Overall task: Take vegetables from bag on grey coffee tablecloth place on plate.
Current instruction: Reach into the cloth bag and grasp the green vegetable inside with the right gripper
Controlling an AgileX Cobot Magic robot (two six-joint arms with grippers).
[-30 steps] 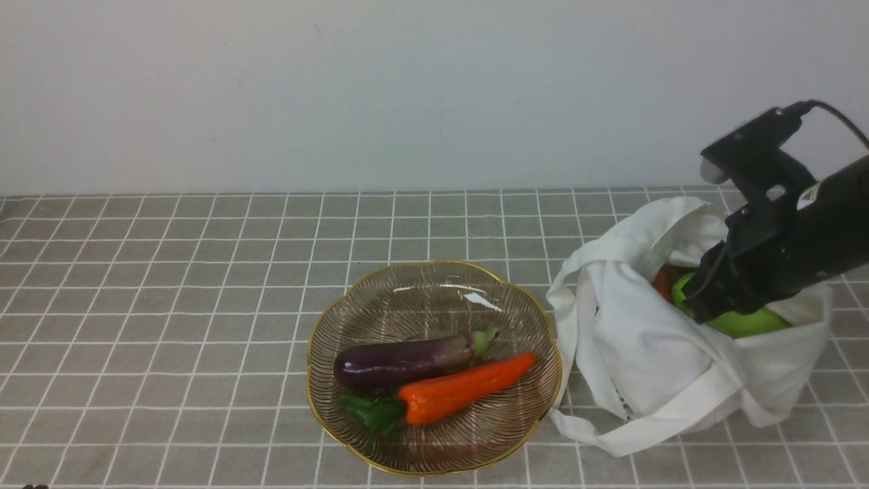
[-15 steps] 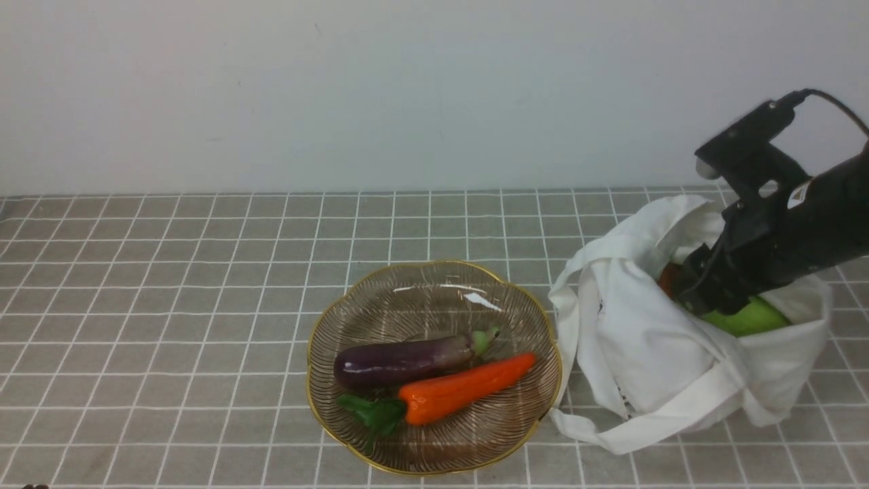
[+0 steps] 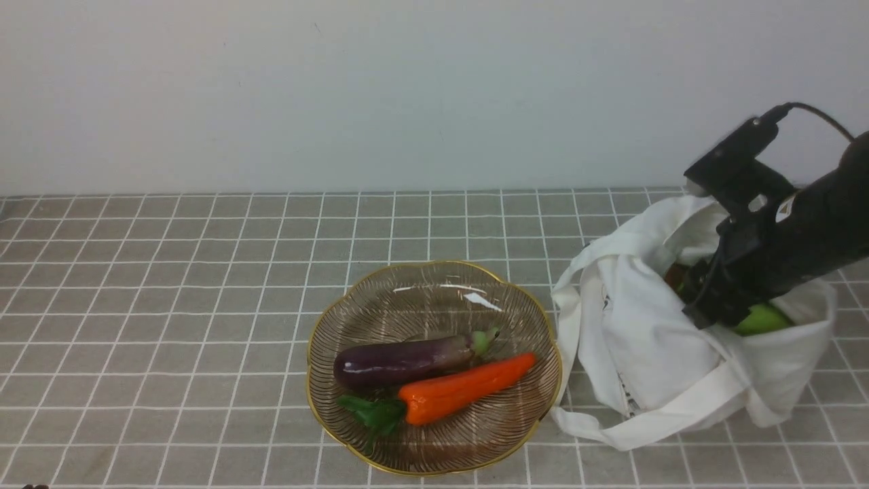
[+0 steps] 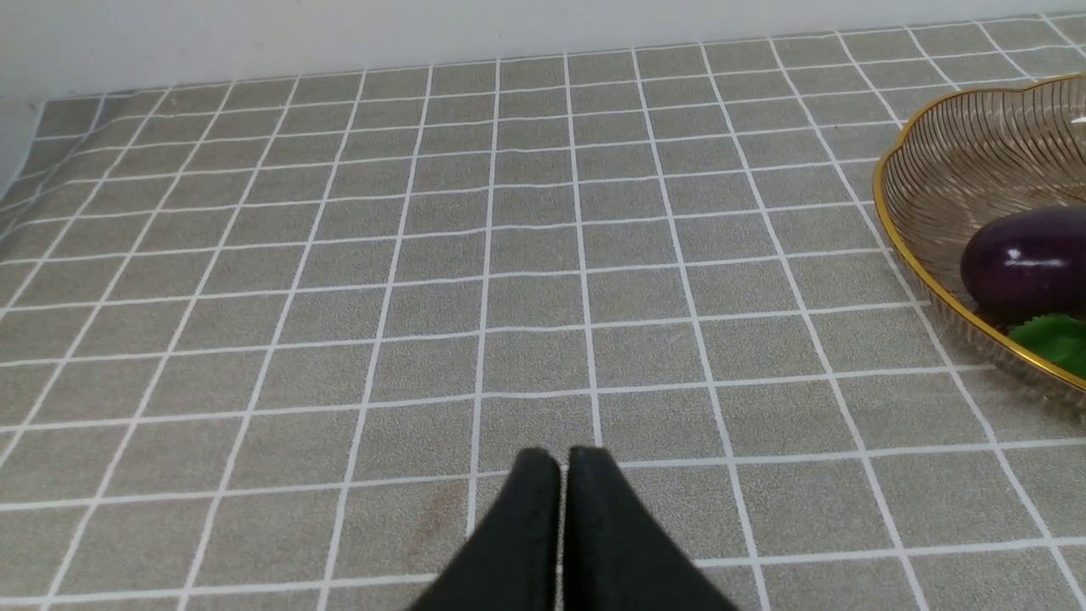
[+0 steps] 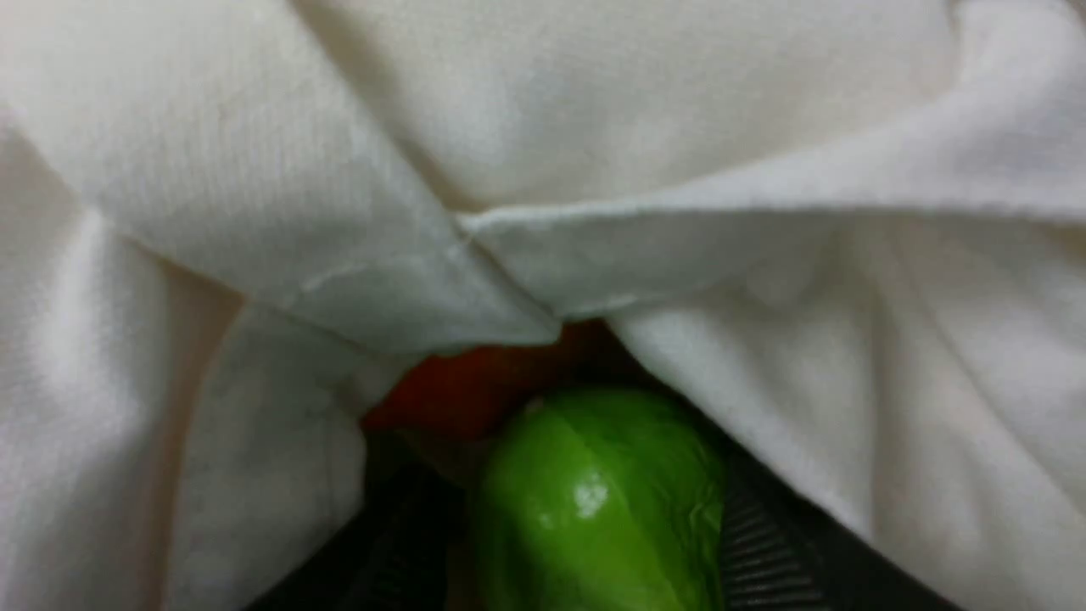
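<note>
Grey-brown cloth [image 3: 170, 305] with a thin white grid covers the bench across my whole front view, running back to a plain pale wall [image 3: 407, 88]. At the lower middle of the frame sits the plate [image 3: 434, 272], ribbed glass with a wavy gold rim. In it a dark purple eggplant [image 3: 400, 362] lies just behind an orange carrot [image 3: 461, 390], the two touching, the carrot's green leaves toward the lower left. Just right of the plate slumps the white bag [image 3: 652, 353], its mouth open upward and one strap [image 3: 652, 424] looped on the cloth at its front. My right tool [image 3: 709, 309] reaches down into that mouth from the right edge, its tips hidden by fabric in the front view. The green vegetable [image 3: 764, 319] is inside the bag, a glossy patch of it showing beside the tool. On the right wrist camera it sits between the two dark fingers [image 5: 751, 543], which stand apart on either side of it; I cannot tell whether they press on it. Something orange-red [image 5: 450, 395] lies against it, deeper under a fold of fabric. My left tool [image 4: 562, 454] hangs low over the cloth with the plate's edge in sight, its fingers together.
</note>
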